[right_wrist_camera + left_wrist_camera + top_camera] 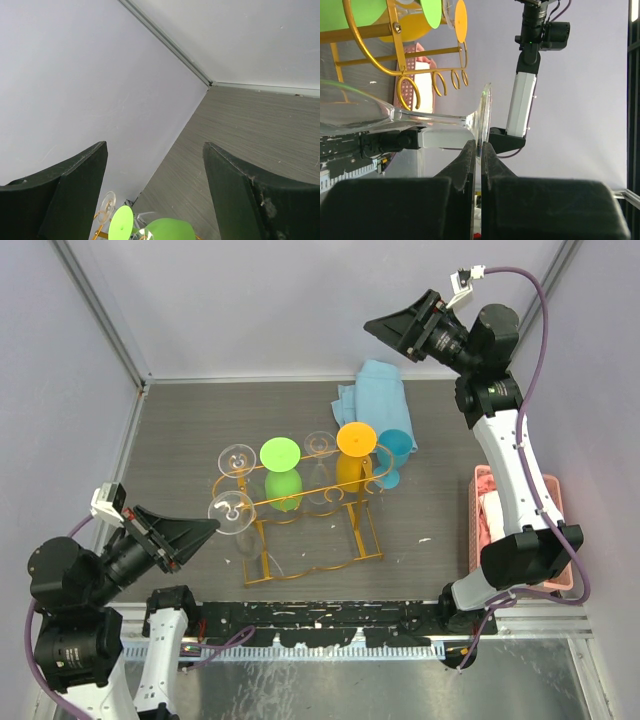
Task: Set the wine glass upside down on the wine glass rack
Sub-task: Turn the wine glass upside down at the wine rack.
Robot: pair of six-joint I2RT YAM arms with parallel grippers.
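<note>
Standing by the table, I see the left gripper point(208, 528) shut tightly on the thin edge of the round foot of the wine glass point(231, 510). The glass is fully clear, with a slim stem, a flat disc foot and a wide bowl. From above, its foot faces upward and the bowl hangs below it, so it is upside down. It is at the front-left end of the wine glass rack point(370, 32), just beside the top rail. I cannot tell if the stem touches the wire. In the left wrist view the stem runs sideways in front of the row of curled hook loops.

The rack is of orange-gold wire, on thin legs over a rectangular base. Other glasses hang on it foot up: a green glass point(280, 453), an orange glass point(356, 438) and two clear ones. A blue glass point(393, 455) stands at its right end, near a blue cloth point(375, 390).

The right gripper point(385, 335) is raised high at the back right, its jaws wide apart with nothing between them. A pink basket point(480, 510) sits by that arm.
</note>
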